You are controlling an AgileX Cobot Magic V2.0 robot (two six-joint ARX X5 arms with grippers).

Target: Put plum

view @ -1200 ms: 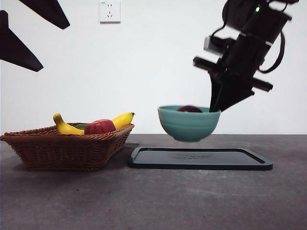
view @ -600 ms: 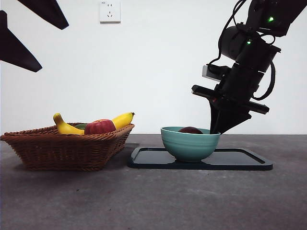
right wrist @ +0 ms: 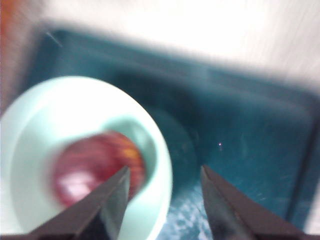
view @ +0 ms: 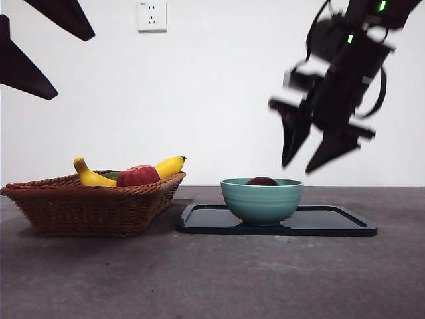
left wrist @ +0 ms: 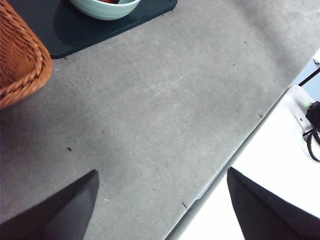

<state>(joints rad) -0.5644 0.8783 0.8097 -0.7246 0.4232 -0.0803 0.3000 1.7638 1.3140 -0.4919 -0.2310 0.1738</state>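
The dark maroon plum [view: 262, 181] lies inside a teal bowl [view: 261, 200], only its top showing above the rim. The bowl stands on a black tray [view: 332, 222]. In the blurred right wrist view the plum [right wrist: 95, 167] sits in the bowl [right wrist: 35, 130] on the tray [right wrist: 250, 140]. My right gripper [view: 312, 159] hangs open above the bowl's right side, holding nothing; its jaws [right wrist: 162, 200] stand apart over the bowl's rim. My left gripper [left wrist: 162, 200] is open, high at the left over bare table, and holds nothing.
A wicker basket [view: 86, 206] at the left holds a red apple [view: 138, 176], a banana [view: 126, 171] and something green. The grey table's edge [left wrist: 235, 155] runs near the left gripper. The basket's corner [left wrist: 20, 60] and bowl [left wrist: 105, 7] show in the left wrist view.
The right gripper carried the bowl with the plum down onto the tray, let go of its rim, opened and rose up and away. The left arm has not moved.
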